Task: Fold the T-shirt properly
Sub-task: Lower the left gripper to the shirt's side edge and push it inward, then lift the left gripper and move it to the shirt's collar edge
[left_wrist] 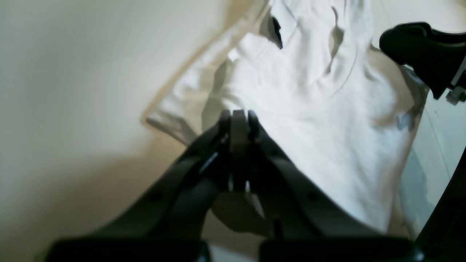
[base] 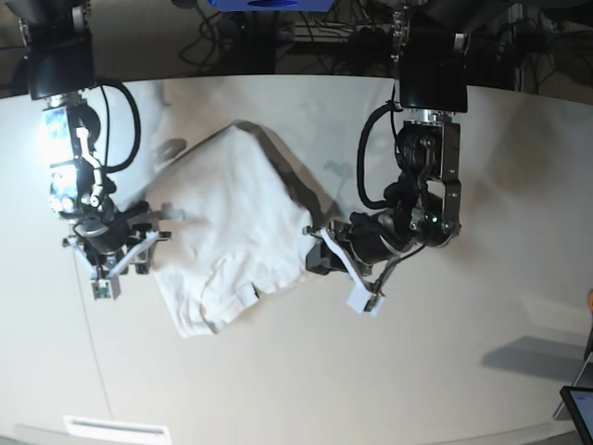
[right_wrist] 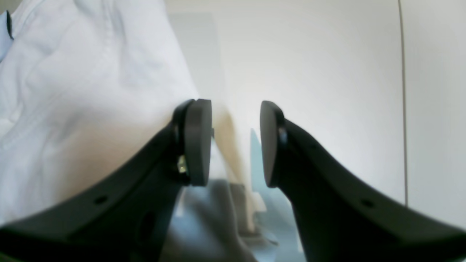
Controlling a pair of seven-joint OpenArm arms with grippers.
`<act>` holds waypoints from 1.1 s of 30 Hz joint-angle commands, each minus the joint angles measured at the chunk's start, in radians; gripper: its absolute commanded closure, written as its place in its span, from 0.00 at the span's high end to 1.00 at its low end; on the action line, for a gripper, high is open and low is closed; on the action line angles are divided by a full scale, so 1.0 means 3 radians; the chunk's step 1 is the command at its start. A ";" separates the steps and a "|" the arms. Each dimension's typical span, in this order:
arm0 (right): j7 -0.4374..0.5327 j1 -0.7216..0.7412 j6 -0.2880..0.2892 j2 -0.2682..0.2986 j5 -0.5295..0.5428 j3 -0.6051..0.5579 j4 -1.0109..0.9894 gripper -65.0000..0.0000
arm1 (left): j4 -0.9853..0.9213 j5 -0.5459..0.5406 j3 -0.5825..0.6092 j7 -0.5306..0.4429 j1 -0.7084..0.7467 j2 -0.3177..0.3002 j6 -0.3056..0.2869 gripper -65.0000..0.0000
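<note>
Left wrist: left claw pinching T-shirt.

You have a smooth off-white worktop filling the base view, black cables bunched behind its 12 o'clock edge, and a dark tablet-like corner at 4 o'clock.

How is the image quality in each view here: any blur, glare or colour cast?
Left wrist: soft focus throughout, left gripper dark and shut on the T-shirt, warm yellowish cast on the table. Right wrist: open right gripper fairly crisp, cloth behind it blurred with a bluish tint, bright glare on the tabletop. Base: sharpest, glare patch at far left, arm shadows on the table.
</note>
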 commanded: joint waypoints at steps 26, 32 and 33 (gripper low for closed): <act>0.0085 0.0025 0.0003 0.0054 0.0003 0.0035 0.0043 0.33 | -0.0342 0.0247 0.0010 -0.0095 -0.0782 0.0111 -0.0028 0.00; 0.0085 0.0025 0.0008 0.0054 0.0003 0.0019 0.0043 0.33 | -0.0532 0.0703 0.0025 -0.0125 -0.0941 0.0290 -0.0028 0.00; 0.0085 0.0025 0.0008 0.0054 0.0003 0.0019 0.0048 0.33 | -0.0542 0.0779 0.0030 -0.0182 -0.0946 0.0310 -0.0028 0.00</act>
